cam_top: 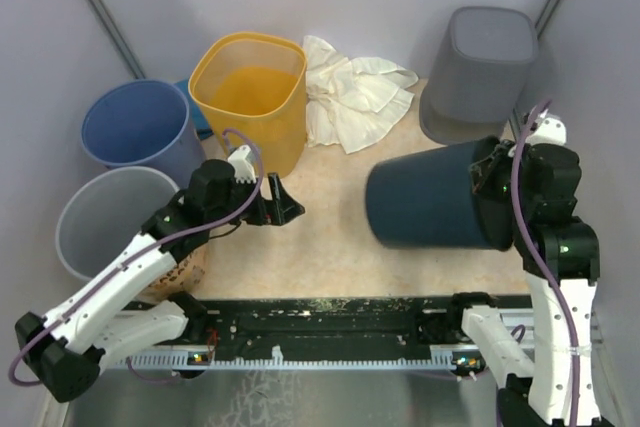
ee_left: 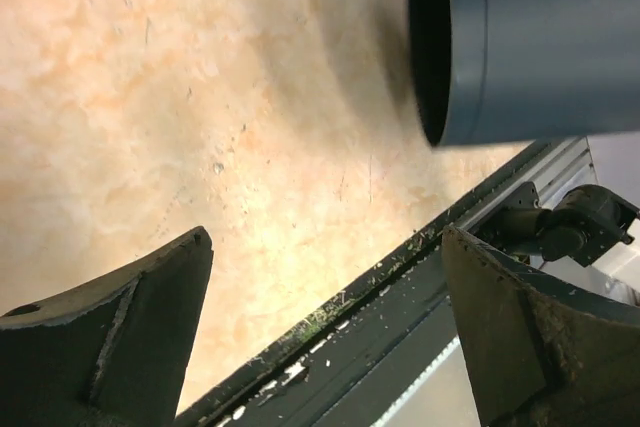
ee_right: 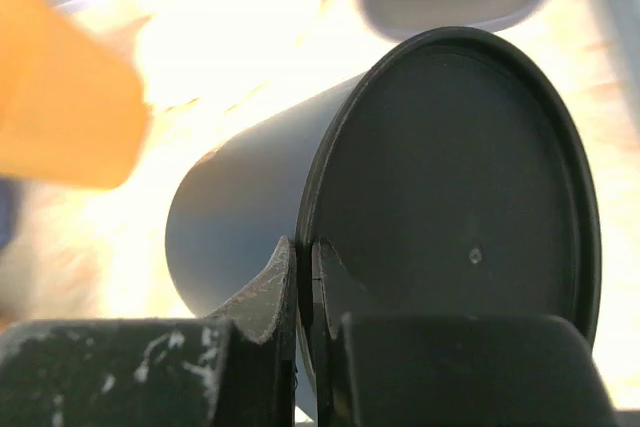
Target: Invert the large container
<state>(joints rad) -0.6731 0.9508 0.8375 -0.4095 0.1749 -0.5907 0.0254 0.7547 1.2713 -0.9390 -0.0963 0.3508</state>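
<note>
Two tools we note: right tool (ee_right: pixel 305 257) pinches base rim of large container (cam_top: pixel 430 197), tipped sideways over bench (cam_top: pixel 330 257) right half, mouth facing left tool (ee_left: pixel 325 247), spread wide, empty.

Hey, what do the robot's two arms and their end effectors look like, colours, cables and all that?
The left arm and right arm are built from white shell links with chunky black joints, and a purple cable runs along each one. The left end effector and right end effector are black, each with two wedge-shaped fingers scuffed with pale wear marks.
</note>
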